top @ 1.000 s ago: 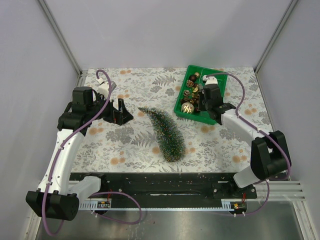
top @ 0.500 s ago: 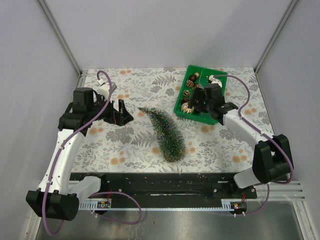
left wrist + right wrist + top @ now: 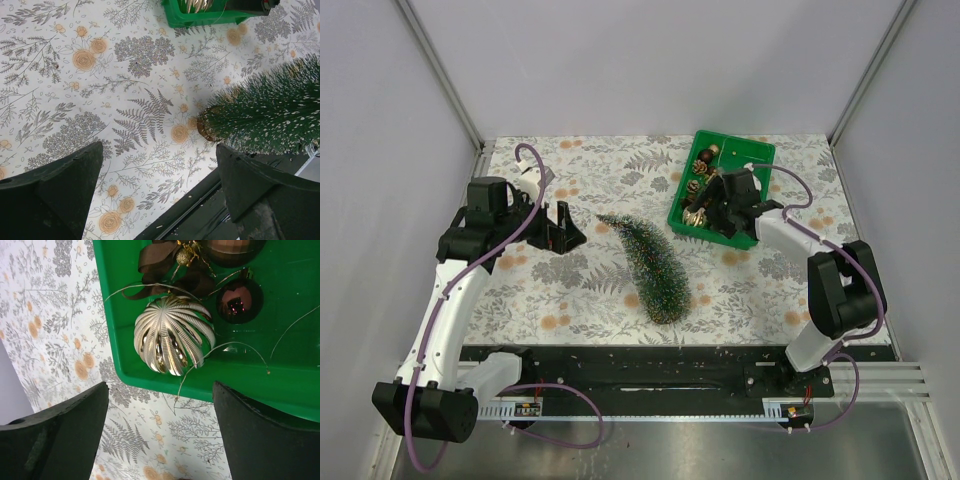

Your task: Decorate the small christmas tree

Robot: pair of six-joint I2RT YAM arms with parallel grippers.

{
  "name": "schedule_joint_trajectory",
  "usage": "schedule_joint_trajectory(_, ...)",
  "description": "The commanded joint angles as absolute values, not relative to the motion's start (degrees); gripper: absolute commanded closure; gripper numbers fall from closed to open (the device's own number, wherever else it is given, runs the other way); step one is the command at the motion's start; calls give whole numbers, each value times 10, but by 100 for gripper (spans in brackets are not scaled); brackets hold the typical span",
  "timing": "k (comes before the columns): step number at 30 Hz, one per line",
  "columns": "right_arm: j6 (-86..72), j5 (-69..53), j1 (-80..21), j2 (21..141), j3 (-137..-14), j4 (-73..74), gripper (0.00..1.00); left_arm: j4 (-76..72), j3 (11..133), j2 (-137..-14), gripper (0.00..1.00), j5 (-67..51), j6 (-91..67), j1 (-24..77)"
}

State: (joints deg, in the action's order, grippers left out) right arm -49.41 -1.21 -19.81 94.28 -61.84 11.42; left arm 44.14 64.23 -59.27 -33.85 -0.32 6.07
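- Tree (image 3: 650,268) is found lying on its side on the surface (image 3: 590,170), undecorated.
- Right gripper (image 3: 160,387) is seen spread and empty over the bin (image 3: 280,385); left gripper (image 3: 558,228) is spread and empty, near the treetop.
- The gold ball (image 3: 174,335) is best straddled squarely before closing, with its thread avoided.

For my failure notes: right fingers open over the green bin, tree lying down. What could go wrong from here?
1. The gold ribbed ornament sits against the green bin's wall; the right fingers straddle that wall, so one may land on the rim.
2. A thin thread arcs between it and the brown ribbon and could drag the ribbon along.
3. The small christmas tree lies on its side, so an ornament may slide off.
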Motion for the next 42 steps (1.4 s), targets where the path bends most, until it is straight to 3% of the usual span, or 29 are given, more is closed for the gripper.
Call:
schedule_joint_trajectory(1, -539, -3, -189, 944, -639, 91, 11, 426, 642, -582, 1, -328, 13, 62)
schedule_joint_trajectory(4, -545, 22, -186, 939, -631, 72, 24, 427, 641, -585, 1, -327, 14, 62)
schedule_joint_trajectory(8, -543, 34, -184, 946, -637, 66, 49, 426, 642, -586, 1, -326, 14, 62)
schedule_joint_trajectory(17, -543, 24, -179, 966, -644, 73, 76, 426, 643, -581, 1, -320, 18, 62)
schedule_joint_trajectory(20, -546, 22, -179, 963, -642, 71, 97, 426, 644, -580, 1, -319, 17, 62)
schedule_joint_trajectory(21, -545, 25, -179, 961, -643, 73, 100, 426, 644, -580, 1, -319, 18, 62)
schedule_joint_trajectory(28, -484, 41, -179, 905, -696, 96, 100, 426, 646, -577, 1, -315, 19, 62)
schedule_joint_trajectory(42, -338, 20, -180, 842, -975, 221, 100, 426, 658, -572, 1, -317, 15, 62)
